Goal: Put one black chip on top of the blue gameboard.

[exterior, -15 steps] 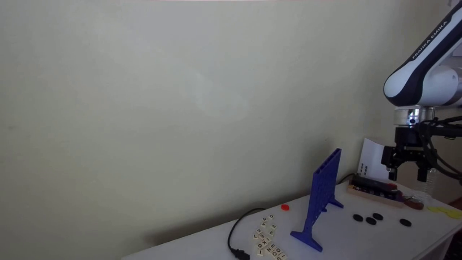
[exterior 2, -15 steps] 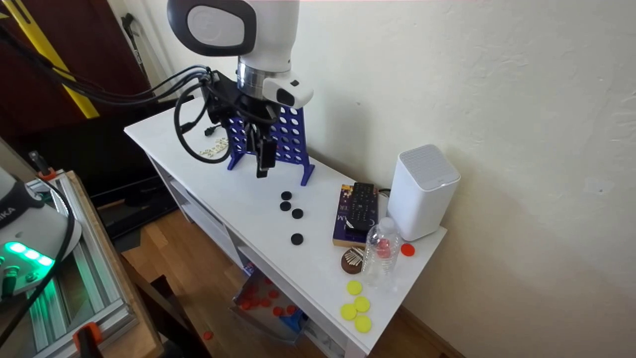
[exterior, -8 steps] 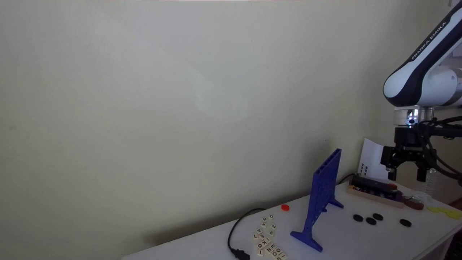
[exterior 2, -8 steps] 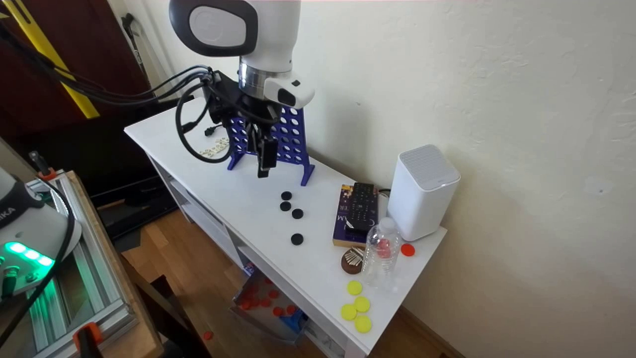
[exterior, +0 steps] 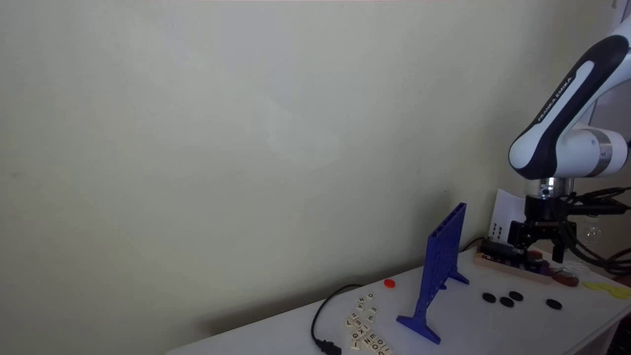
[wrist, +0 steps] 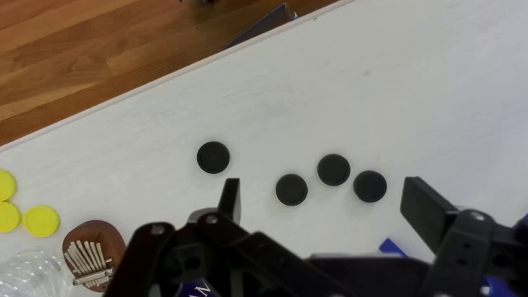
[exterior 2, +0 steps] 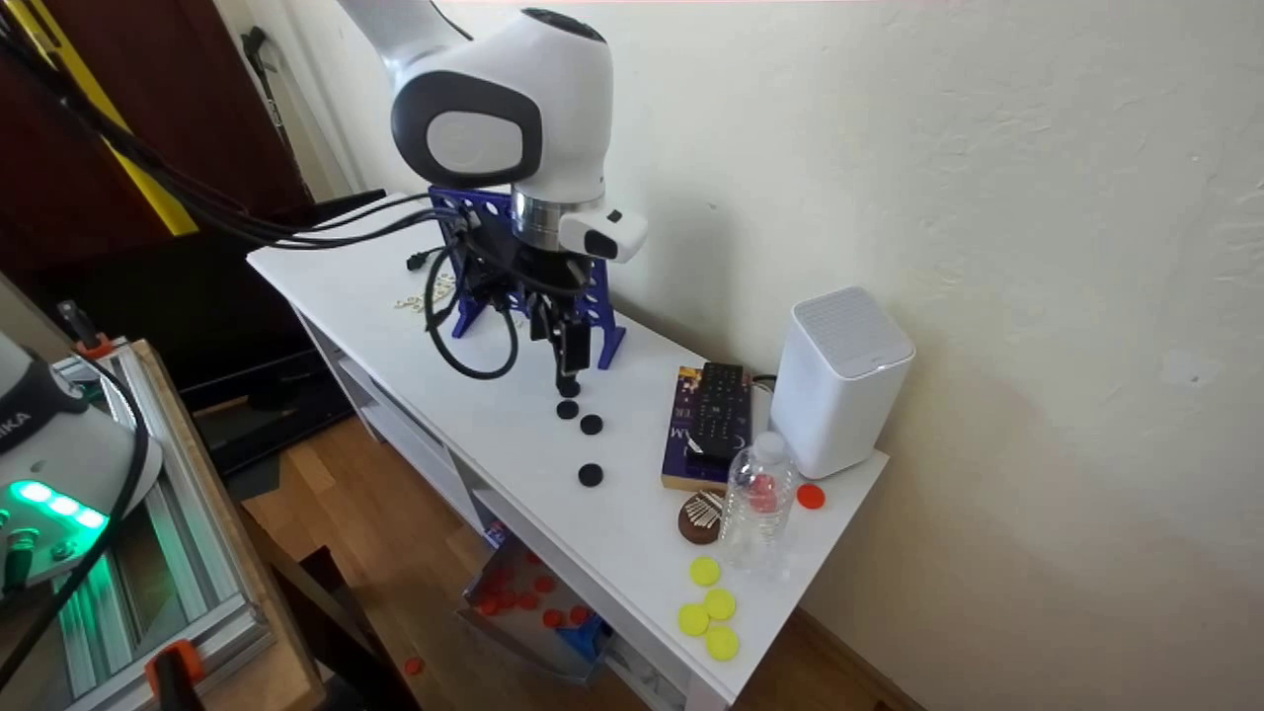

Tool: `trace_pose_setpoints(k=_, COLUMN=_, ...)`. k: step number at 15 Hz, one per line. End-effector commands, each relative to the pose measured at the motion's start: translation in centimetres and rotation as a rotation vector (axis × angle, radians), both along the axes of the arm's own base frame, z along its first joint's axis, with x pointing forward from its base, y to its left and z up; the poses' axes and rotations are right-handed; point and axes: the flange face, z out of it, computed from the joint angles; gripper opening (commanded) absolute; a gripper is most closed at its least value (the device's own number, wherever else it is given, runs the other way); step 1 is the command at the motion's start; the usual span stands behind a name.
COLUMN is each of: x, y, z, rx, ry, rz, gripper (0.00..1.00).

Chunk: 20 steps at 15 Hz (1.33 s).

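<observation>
The black chips [wrist: 333, 169] look like thin plastic discs: I'd expect them light, stiff and hard to break, but smooth enough to skate over the table [wrist: 268, 99] if one finger nudges before the other. They lie flat, so there is not much rim to hold. I'd want the gripper [wrist: 324, 194] right down, fingertips all but brushing the table, pinching a single chip across its middle by opposite sides of the rim; any higher and it would likely slip off.

All four lie between the board [exterior: 443, 251] and the short table edge by the yellow chips [exterior 2: 720, 603]. The gripper hangs above the table, fingers spread wide, nothing in its grasp. In the wrist view three chips show below, within the gap between the fingers: two just beside each other toward the finger nearer the board, the third a little farther off, toward the other finger. The fourth chip [wrist: 213, 157] shows outside the gap, past that finger and nearer the long table edge away from the wall [exterior 2: 1037, 247]. That one has the most room around it, but taking it seems to call for a sideways shift; the close pair leaves little space for a finger between.
</observation>
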Motion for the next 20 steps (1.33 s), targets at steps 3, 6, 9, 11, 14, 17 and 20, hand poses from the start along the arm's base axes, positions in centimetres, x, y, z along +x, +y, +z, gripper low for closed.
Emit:
trace_pose_setpoints(k=3, x=2.8, y=-1.6, z=-5.9, rx=-0.043, ry=0.075, rz=0.099, gripper=1.00)
trace_pose_setpoints(k=6, x=4.0, y=-2.1, z=-8.3, rx=-0.053, ry=0.104, rz=0.135, gripper=1.00)
trace_pose_setpoints(k=9, x=5.1, y=-2.4, z=-10.2, rx=-0.055, ry=0.113, rz=0.149, gripper=1.00)
trace_pose_setpoints(k=11, x=5.8, y=-2.5, z=-11.2, rx=-0.051, ry=0.115, rz=0.153, gripper=1.00)
trace_pose_setpoints(k=14, x=6.7, y=-2.4, z=-12.3, rx=-0.044, ry=0.118, rz=0.155, gripper=1.00)
trace_pose_setpoints(k=17, x=7.3, y=-2.1, z=-13.3, rx=-0.033, ry=0.128, rz=0.161, gripper=1.00)
trace_pose_setpoints(k=20, x=7.6, y=-1.8, z=-14.1, rx=-0.021, ry=0.142, rz=0.162, gripper=1.00)
